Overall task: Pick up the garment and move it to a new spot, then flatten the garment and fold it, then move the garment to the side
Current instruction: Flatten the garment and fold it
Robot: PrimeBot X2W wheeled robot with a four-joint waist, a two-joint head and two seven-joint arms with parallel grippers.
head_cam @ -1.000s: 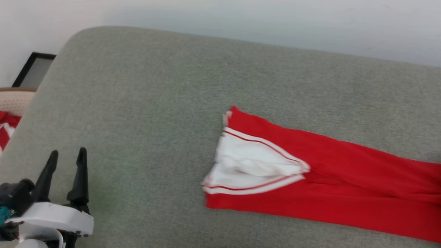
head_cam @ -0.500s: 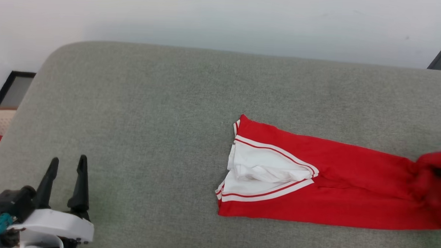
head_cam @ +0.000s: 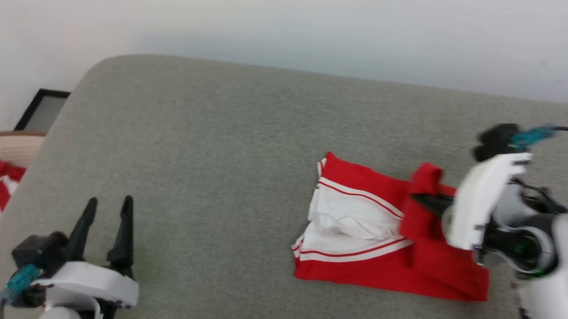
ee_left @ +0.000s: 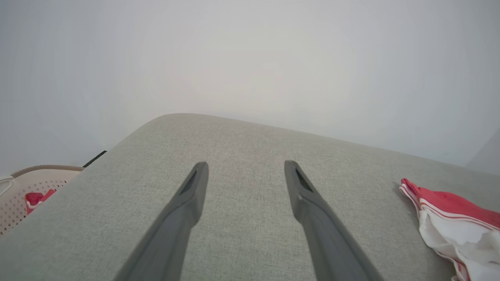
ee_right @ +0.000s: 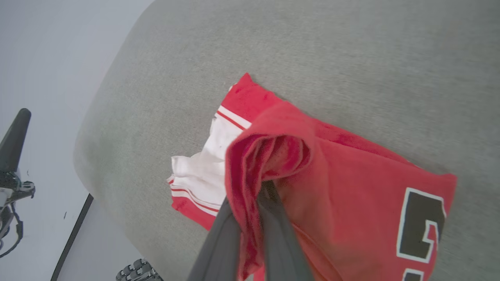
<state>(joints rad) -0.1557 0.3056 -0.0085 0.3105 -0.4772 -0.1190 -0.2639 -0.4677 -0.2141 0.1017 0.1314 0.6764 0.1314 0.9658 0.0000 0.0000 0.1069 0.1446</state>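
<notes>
As the fold stands: the garment (head_cam: 394, 262) lies right of centre on the grey cushion (head_cam: 218, 143), white striped sleeve end to the left, its right end lifted and doubled back over the red body.
My right gripper (head_cam: 419, 199): clamped on a bunched red edge of the garment, fingers pointing left, with cloth pinched between them.
My left gripper (head_cam: 110, 201): jaws wide apart and holding nothing, at the near left of the cushion, well apart from the garment.
Step, as I judge it: the fold, bringing the right end over toward the sleeve end.
How I'd do it well: travel low and straight to the left, so the lifted layer lays down smooth and doesn't drag the layer beneath. I'd aim the pinched edge to meet the striped edge squarely.
Release: part my fingers only once the edge rests on the cloth, then back out to the right along their own line, since the pinched fabric could come away with me.
Risk: I hold a bunch, not a flat hem, so the fold may land crumpled and need smoothing.
</notes>
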